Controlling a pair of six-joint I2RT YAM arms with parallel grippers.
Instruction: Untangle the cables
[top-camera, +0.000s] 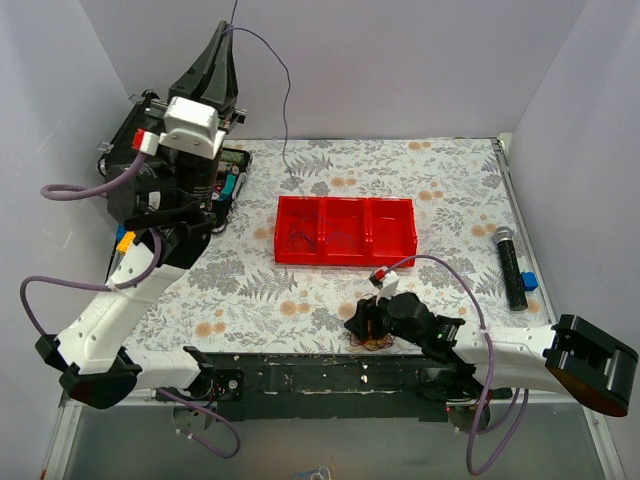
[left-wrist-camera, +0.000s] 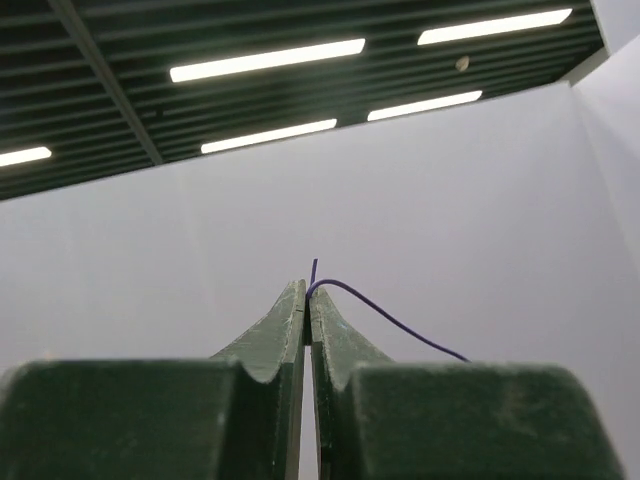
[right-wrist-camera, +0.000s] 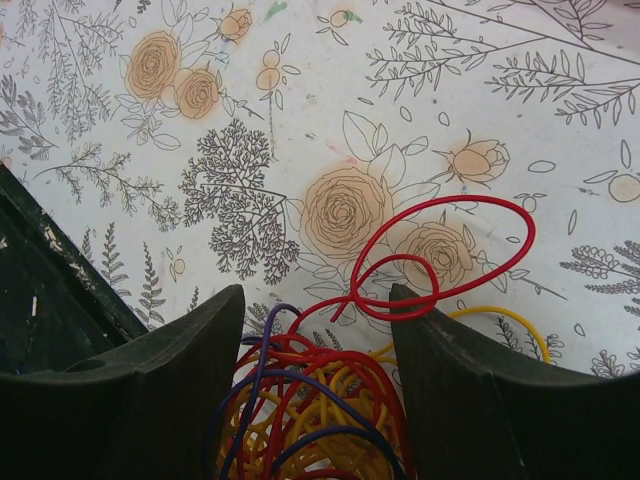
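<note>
My right arm (top-camera: 500, 350) reaches low over the flowery table (top-camera: 440, 290). My left arm (top-camera: 110, 310) is lifted up high. The cable bunch (right-wrist-camera: 310, 410) lies near the front edge, right between my right jaws. They stand wide open on each side of it and hold nothing. That arm is much nearer. My left jaws are pinched shut on one purple strand (left-wrist-camera: 390, 320), which hangs down toward the far side.

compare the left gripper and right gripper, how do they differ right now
The left gripper is raised high, pointing up; the right gripper is low over the table. The left gripper's fingers are shut on one purple strand; the right gripper's fingers stand apart either side of the wiry bunch. Both have dark green fingers.
</note>
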